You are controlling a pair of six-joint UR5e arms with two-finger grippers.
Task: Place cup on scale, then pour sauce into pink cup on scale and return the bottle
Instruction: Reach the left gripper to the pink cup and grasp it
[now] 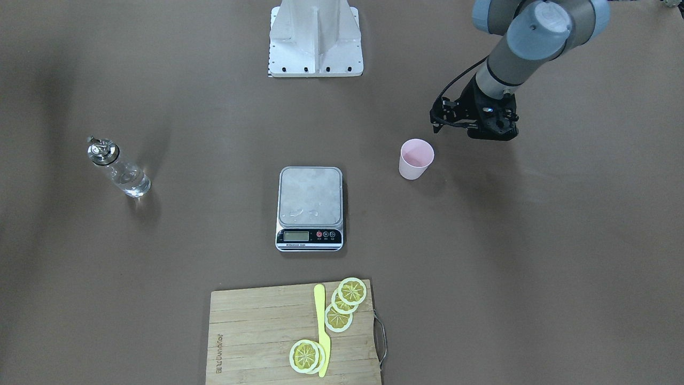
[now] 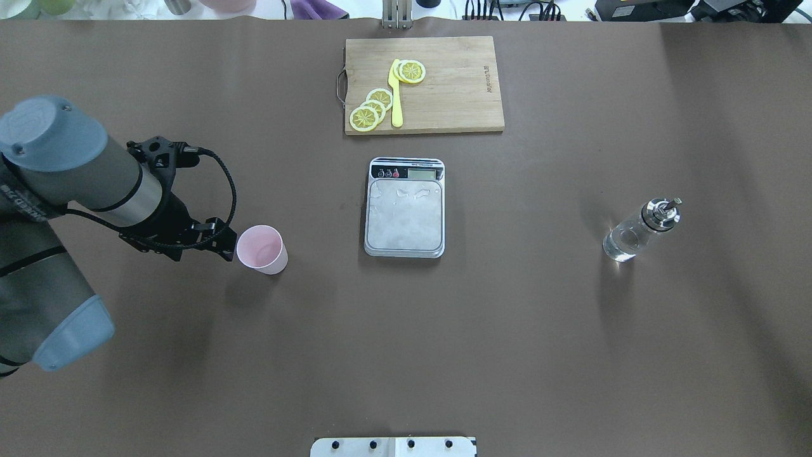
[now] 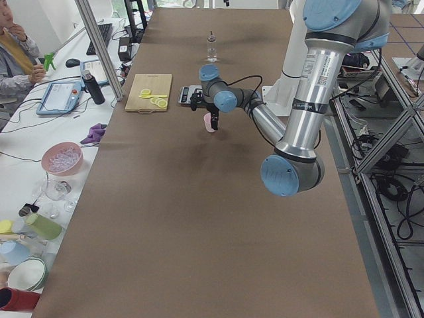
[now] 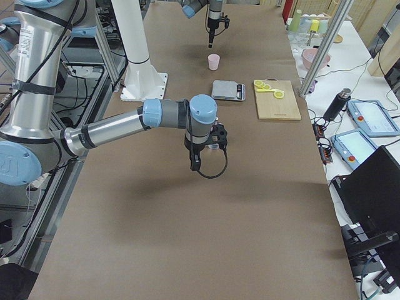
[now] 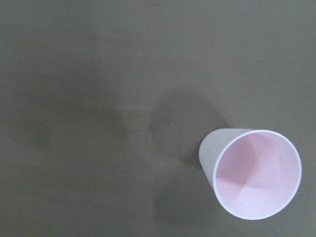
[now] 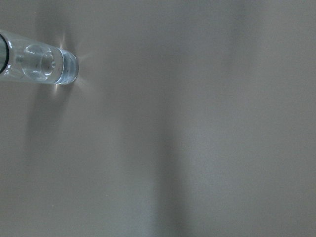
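My left gripper [image 2: 219, 244], jaw state I can't tell, hangs mid-left of frame, the upright cup [image 2: 261, 249] just to its right.

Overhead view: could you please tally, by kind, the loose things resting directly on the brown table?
Pale pink plastic cup: 1
Steel-topped digital kitchen scale: 1
Clear glass bottle with silver spout: 1
Bamboo cutting board: 1
Total: 4
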